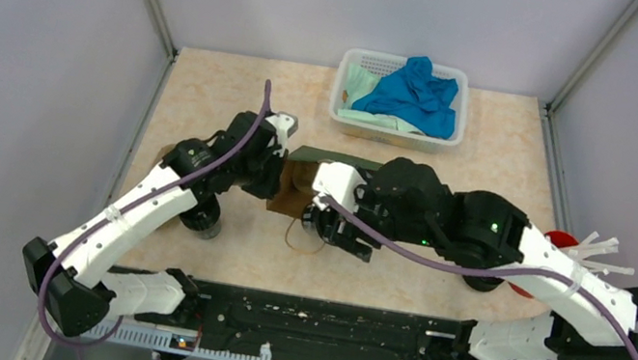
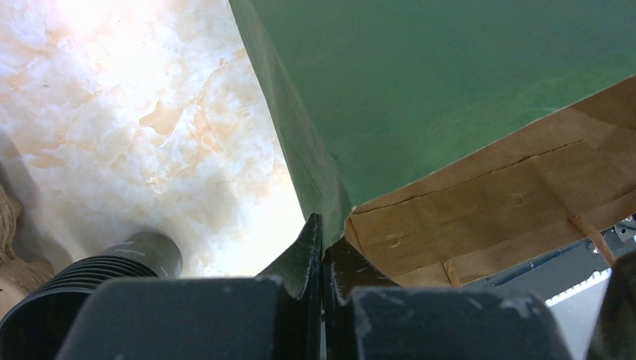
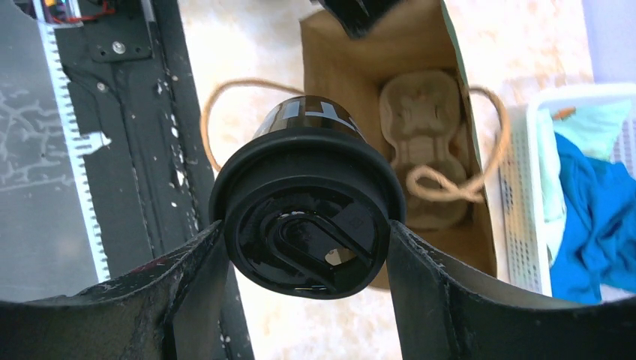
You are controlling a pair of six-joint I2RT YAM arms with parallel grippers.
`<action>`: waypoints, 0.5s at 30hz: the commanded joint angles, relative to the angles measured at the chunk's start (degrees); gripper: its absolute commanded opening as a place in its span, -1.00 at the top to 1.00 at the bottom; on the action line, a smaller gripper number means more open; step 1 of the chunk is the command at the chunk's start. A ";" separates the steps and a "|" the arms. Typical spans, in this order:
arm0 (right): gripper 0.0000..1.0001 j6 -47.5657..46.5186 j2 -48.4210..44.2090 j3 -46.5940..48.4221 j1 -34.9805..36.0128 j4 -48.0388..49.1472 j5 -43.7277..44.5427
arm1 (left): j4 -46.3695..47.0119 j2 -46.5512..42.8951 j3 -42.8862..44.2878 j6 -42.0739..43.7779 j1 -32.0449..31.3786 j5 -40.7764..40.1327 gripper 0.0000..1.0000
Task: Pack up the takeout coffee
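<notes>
Black lidded paper takeout coffee cup [image 3: 307, 225] clamped between half-spread right fingers [image 3: 191, 292] at mouth of green paper bag [image 2: 450, 75]; fully closed left fingers [image 2: 304, 255] pin its rim open.

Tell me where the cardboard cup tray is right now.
In the right wrist view, the cup tray lies at the bottom of the open paper bag, beyond the black cup clamped in the right gripper.

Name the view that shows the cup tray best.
Right wrist: the cardboard cup tray lies inside the open paper bag, in plain sight beyond the held coffee cup. Top external: only part of it shows. Left wrist: only the bag's wall.
</notes>
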 commanded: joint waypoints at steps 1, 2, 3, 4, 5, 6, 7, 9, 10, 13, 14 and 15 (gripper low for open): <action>0.06 0.01 3.72 3.78 1.44 5.16 -2.27 | 0.22 0.62 2.55 -0.25 -0.10 0.54 1.00; 0.06 -0.08 4.65 4.21 1.40 6.13 -1.65 | 0.34 0.56 2.47 -0.25 -0.08 1.47 1.00; 0.05 -0.13 5.72 4.95 1.39 6.82 -0.99 | 0.43 0.50 2.38 -0.27 -0.11 2.19 1.00; 0.05 0.20 6.97 5.81 1.43 7.42 0.18 | 0.47 0.34 2.34 -0.31 -0.08 2.45 1.00; 0.04 0.59 8.27 6.67 1.37 7.81 2.03 | 0.48 0.15 2.22 -0.34 -0.11 2.48 1.00; 0.04 0.51 9.58 7.90 1.43 7.85 4.00 | 0.62 -0.24 2.14 -0.42 -0.05 2.39 1.00; 0.04 0.15 10.69 8.39 1.41 7.88 5.60 | 0.78 -0.54 1.92 -0.49 -0.06 2.22 1.00; 0.04 -1.68 12.31 7.88 1.39 7.56 9.69 | 1.07 -1.19 1.31 -0.60 -0.13 2.29 1.00; 0.04 -3.07 12.68 7.24 1.40 7.08 11.57 | 1.29 -1.55 1.06 -0.60 -0.11 2.40 1.00; 0.04 -6.10 12.85 5.32 1.39 5.94 17.32 | 2.54 -2.85 -0.42 -0.47 -0.10 3.10 1.00; 0.04 -6.98 12.56 4.76 1.40 5.75 18.44 | 2.92 -3.29 -1.03 -0.39 -0.05 3.08 1.00; 0.04 -7.88 12.07 4.15 1.34 5.62 19.24 | 3.24 -3.66 -1.67 -0.28 -0.05 3.08 1.00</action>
